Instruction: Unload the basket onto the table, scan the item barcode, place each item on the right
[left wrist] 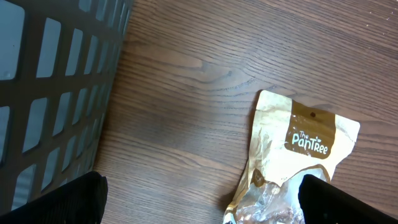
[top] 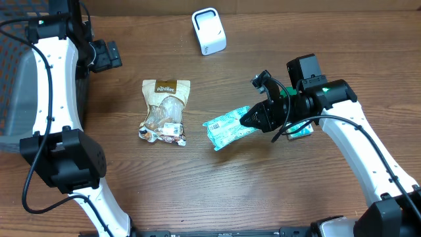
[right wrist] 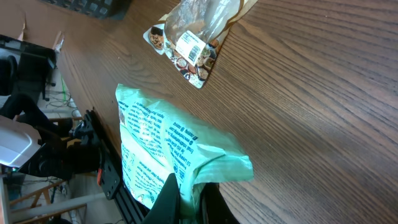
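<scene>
My right gripper (top: pixel 250 120) pinched tight on edge of green pack (top: pixel 225 128). Pack sticks out from my fingers toward brown bag (top: pixel 166 108), not touching it. Printed side of pack faces up. Can't tell if pack rests on table (top: pixel 197 191). White scanner (top: pixel 208 31) stands at far side of table, well apart from pack. My left gripper (top: pixel 108 56) wide open, holding nothing, beside basket (top: pixel 13 99), near top end of brown bag.
</scene>
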